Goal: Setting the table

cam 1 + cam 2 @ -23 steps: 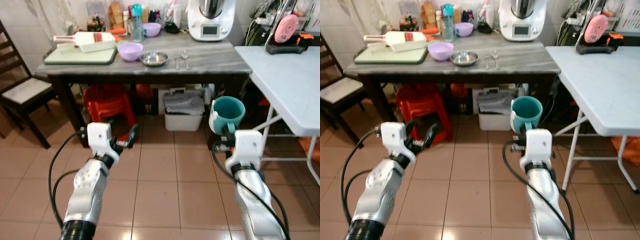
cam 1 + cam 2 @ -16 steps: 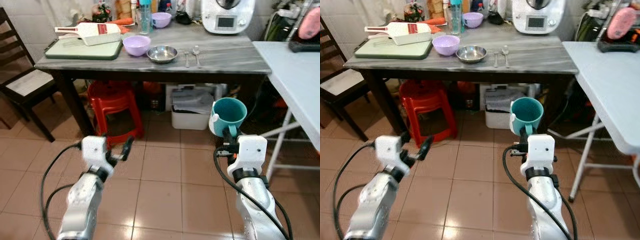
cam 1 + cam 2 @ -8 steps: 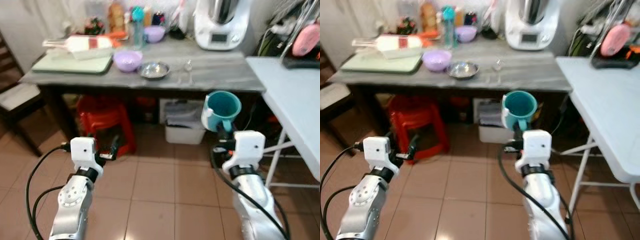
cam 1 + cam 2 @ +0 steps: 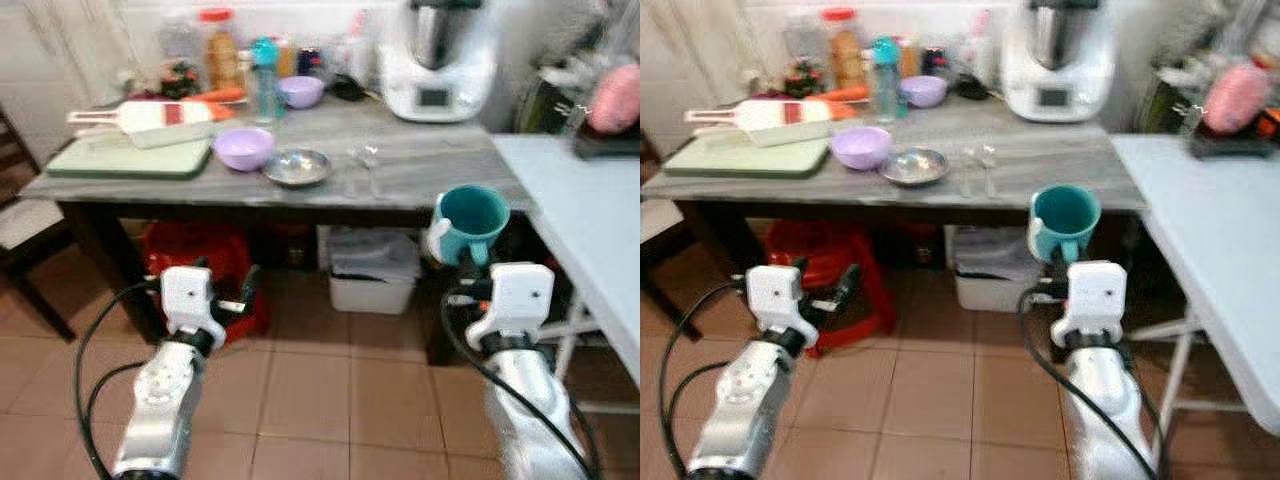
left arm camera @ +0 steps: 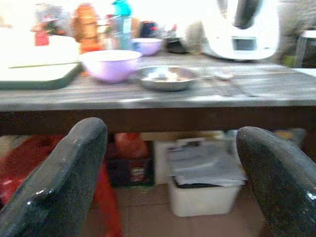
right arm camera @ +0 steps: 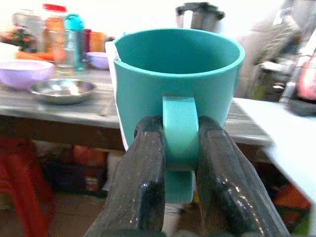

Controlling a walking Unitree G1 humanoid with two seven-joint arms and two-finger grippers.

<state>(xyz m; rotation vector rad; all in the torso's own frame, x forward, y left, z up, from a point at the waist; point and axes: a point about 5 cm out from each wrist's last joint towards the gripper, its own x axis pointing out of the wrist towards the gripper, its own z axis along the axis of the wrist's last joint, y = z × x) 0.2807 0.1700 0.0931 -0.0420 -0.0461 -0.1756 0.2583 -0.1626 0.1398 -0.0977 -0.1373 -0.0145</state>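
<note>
My right gripper (image 6: 180,143) is shut on the handle of a teal mug (image 4: 472,222), holding it upright in front of the grey marble table (image 4: 420,180). The mug (image 6: 177,79) is just in front of the table's front edge, at its right end. My left gripper (image 5: 170,163) is open with nothing between its fingers, held low before the table's left half. On the table lie a purple bowl (image 4: 245,148), a steel dish (image 4: 299,166) and a spoon and fork (image 4: 362,160).
A white folding table (image 4: 590,220) stands on the right. A green cutting board (image 4: 130,157) lies at the marble table's left end; bottles and a white kitchen machine (image 4: 436,60) sit at the table's back. Under it are a red stool (image 4: 200,255) and a white bin (image 4: 372,270). A dark chair (image 4: 20,220) stands left.
The camera has shifted and come nearer to the marble table. The teal mug stays in my right gripper. My left gripper stays open.
</note>
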